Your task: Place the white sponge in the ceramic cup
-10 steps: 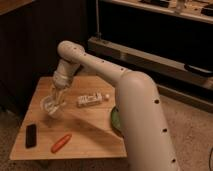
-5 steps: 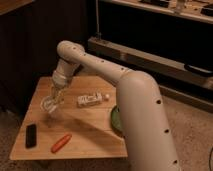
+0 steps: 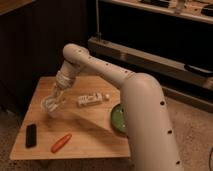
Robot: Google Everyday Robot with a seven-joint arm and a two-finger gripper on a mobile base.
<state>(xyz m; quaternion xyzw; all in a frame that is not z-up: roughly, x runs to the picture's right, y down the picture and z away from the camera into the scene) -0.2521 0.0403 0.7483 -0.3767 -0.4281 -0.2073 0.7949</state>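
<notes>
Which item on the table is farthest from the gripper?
The green dish at the right edge; the gripper hangs over the table's left side, the others lie closer.

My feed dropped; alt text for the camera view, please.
The tool hangs low over the left of a wooden table. On it lie a white object at centre, a black bar and an orange item near the front, a green dish.

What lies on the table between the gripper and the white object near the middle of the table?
Nothing. In the camera view, the stretch of table between the gripper and the white object is bare wood.
</notes>
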